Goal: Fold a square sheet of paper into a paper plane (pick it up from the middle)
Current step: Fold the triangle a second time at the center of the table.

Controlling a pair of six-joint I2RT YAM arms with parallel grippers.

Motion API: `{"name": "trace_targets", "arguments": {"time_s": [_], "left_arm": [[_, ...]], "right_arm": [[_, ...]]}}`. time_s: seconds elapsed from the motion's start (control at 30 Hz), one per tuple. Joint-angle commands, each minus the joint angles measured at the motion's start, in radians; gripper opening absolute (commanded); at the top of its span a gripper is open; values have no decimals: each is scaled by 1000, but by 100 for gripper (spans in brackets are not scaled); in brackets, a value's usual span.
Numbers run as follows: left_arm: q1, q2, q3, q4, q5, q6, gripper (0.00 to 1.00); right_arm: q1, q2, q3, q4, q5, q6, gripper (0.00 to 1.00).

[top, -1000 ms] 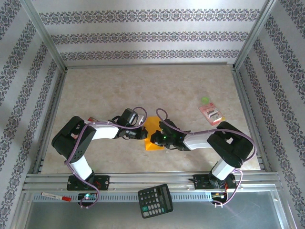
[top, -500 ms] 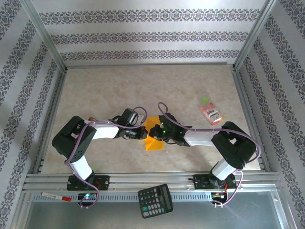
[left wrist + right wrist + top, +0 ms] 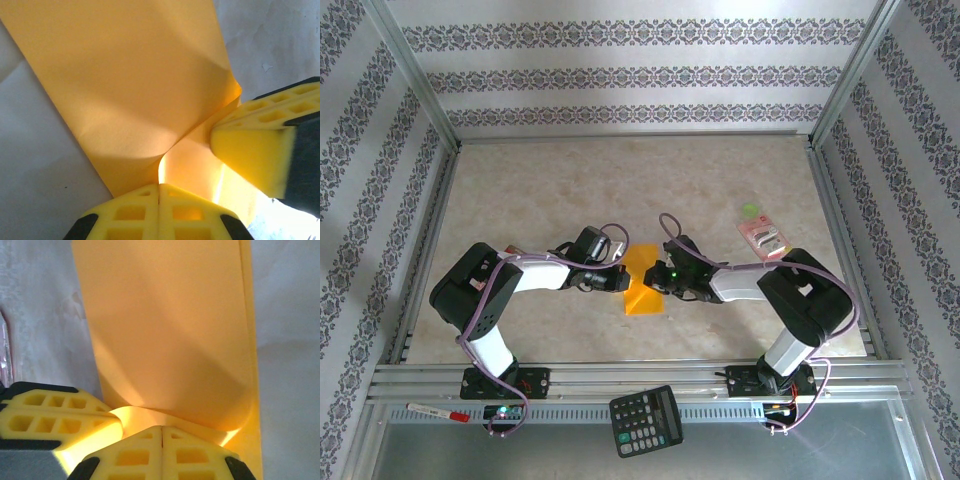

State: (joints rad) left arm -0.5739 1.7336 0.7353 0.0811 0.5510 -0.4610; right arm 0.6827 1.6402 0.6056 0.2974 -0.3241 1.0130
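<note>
Orange-yellow, the square sheet of paper [image 3: 642, 285] is pinched beyond the calculator [image 3: 646, 420] by the tightly closed left gripper [image 3: 159, 188] and right gripper [image 3: 161, 430]; a fold seems half made, and next the flap should be pressed flat.

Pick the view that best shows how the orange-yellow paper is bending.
Left wrist: the paper close up, curling into a pinched ridge at the yellow fingers. Right wrist shows a flatter stretch of it with a curl low down. Top external shows it small, partly covered by the left gripper and right gripper.
</note>
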Motion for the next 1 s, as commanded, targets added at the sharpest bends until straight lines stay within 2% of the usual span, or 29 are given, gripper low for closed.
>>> {"name": "trace_targets", "arguments": {"time_s": [0.0,0.37,0.77,0.97], "left_arm": [[4,107,-53,-185,-146,34,0],[5,99,-49,-195,-146,36,0],[5,67,-2,-218,-144,25,0],[5,-7,52,-248,-135,-3,20]], "right_arm": [[3,-51,15,-23,-12,-25,0],[17,75,31,9,-32,-30,0],[6,83,-29,14,-29,-38,0],[7,88,-46,18,-25,-35,0]]}}
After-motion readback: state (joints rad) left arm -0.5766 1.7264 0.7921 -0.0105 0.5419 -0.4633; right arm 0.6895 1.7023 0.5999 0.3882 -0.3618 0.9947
